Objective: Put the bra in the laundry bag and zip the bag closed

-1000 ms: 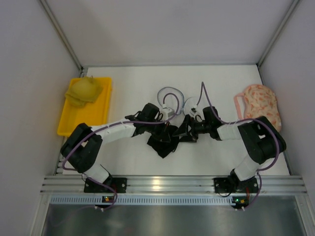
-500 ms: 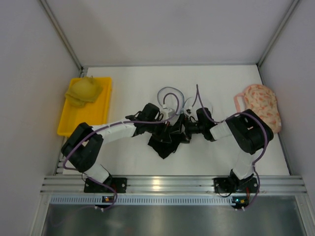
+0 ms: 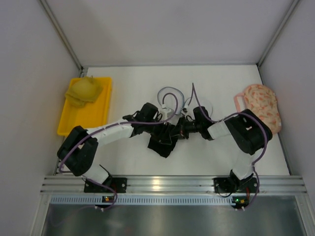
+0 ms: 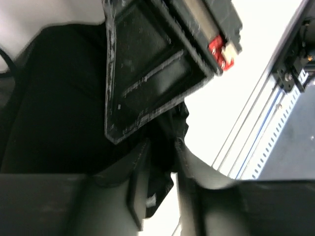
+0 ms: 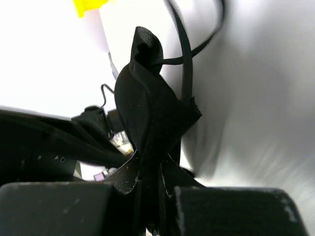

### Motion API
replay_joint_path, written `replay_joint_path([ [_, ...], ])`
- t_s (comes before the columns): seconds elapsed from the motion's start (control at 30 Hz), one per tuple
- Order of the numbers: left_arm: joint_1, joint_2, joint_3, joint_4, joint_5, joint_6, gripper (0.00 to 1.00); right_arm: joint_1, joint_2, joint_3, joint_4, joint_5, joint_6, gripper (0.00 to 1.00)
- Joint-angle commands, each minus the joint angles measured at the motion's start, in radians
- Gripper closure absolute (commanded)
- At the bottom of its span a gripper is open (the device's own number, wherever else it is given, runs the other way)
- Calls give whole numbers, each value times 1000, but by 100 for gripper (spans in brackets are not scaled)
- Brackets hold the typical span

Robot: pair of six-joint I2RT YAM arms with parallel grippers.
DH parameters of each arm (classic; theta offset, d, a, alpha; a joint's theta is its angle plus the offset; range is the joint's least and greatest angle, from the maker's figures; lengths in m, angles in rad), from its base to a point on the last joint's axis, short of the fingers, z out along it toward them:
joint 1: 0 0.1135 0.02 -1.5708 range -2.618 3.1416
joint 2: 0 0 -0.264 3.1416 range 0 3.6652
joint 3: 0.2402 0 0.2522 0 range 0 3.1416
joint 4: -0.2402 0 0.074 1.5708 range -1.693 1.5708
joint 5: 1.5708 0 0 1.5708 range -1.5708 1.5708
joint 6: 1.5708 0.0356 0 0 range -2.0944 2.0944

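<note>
Nearest us, the loose part of the bra [image 3: 161, 143] sags onto the table at 6 o'clock from the two grippers. We judge it light, limp and easy to snag, likely to fold and trail its thin straps. A pinch on the thicker cup edge or band should carry it best.

The left gripper [image 3: 167, 131] and right gripper [image 3: 183, 129] meet almost tip to tip at table centre. In the wrist views the right has its fingers pinched on a fold of the black fabric, while the left is opening. The left forearm reaches in from 8 o'clock and the right from 3 o'clock, with both elbows bent outward.

Just beyond, at 12 o'clock, lies the laundry bag [image 3: 183, 102], its dark zipper rims showing. We judge the bra not yet inside.
</note>
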Motion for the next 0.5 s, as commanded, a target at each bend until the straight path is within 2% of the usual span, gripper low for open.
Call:
replay_joint_path([
  [0.0, 4, -152, 40, -86, -6, 85, 55, -10, -143, 48, -1, -76, -77, 100],
  [0.03, 10, -182, 44, -96, -6, 97, 49, -21, -170, 54, -63, -82, -104, 100],
  [0.07, 16, -213, 62, -106, -12, 108, 38, -25, -197, 59, -98, -87, -136, 100],
  [0.13, 42, -290, 106, -140, -72, 108, 24, -42, -270, 71, -206, -107, -234, 100],
  [0.2, 77, -320, 148, -149, -80, 90, 18, -51, -334, 81, -260, -131, -312, 100],
  [0.37, 200, -211, 365, -214, -127, 31, 16, -108, -465, 91, -420, -164, -455, 100],
  [0.47, 271, -117, 448, -214, -133, 10, 18, -189, -546, 88, -440, -174, -465, 100],
])
